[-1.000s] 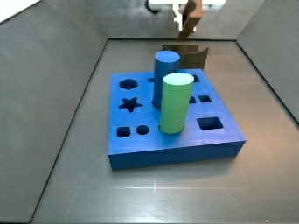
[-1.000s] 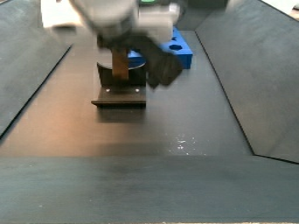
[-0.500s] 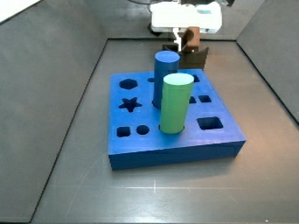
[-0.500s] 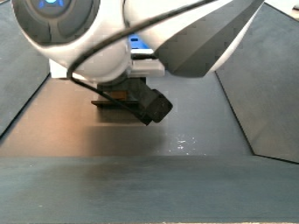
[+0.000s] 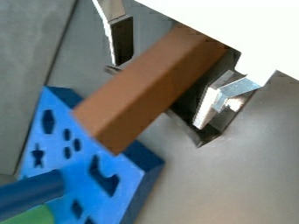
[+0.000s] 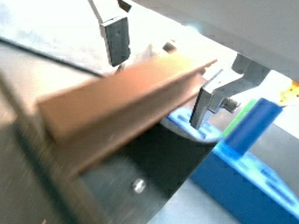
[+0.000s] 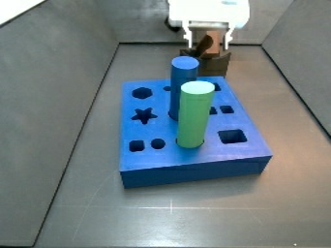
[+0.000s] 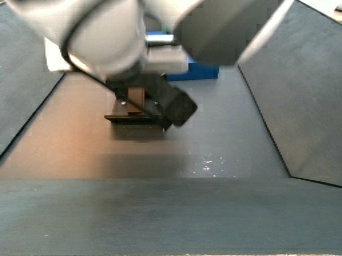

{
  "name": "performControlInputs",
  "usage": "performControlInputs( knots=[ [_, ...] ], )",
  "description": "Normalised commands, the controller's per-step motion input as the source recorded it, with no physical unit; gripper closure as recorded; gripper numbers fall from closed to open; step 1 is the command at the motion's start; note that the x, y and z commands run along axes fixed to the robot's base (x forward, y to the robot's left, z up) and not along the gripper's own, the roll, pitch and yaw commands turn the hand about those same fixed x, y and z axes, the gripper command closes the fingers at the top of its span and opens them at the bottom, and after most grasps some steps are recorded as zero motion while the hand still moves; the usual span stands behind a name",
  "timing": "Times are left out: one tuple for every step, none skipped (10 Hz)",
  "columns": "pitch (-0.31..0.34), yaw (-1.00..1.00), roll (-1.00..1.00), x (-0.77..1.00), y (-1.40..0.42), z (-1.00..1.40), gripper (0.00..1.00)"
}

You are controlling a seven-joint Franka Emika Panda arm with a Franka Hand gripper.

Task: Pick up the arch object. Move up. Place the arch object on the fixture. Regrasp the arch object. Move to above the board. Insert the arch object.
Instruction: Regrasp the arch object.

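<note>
Arch object (image 5: 146, 92) between spread pincer (image 5: 176, 66) plates on fixture (image 7: 215, 64); two cylinders on board (image 7: 246, 152).

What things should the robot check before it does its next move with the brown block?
1. Arch object lies between the gripper fingers: ok.
2. Pads squeezing the block: no; gaps seem to show in both wrist views.
3. Block resting on the fixture: ok, it appears seated.
4. Board sits apart from the fixture: ok.
5. Blue cylinder and green cylinder standing in the board: ok.
</note>
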Motion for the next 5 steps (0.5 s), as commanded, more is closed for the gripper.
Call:
performControlInputs(
  knots=[
    [0.06, -0.04, 0.05, -0.04, 0.01, 1.0, 0.0],
    [0.058, -0.04, 0.05, -0.04, 0.01, 0.93, 0.0],
    [0.054, -0.04, 0.05, -0.03, 0.01, 0.68, 0.0],
    [0.051, -0.04, 0.05, -0.03, 0.01, 0.55, 0.0],
    [0.042, -0.04, 0.05, -0.03, 0.01, 0.22, 0.0]
  ],
)
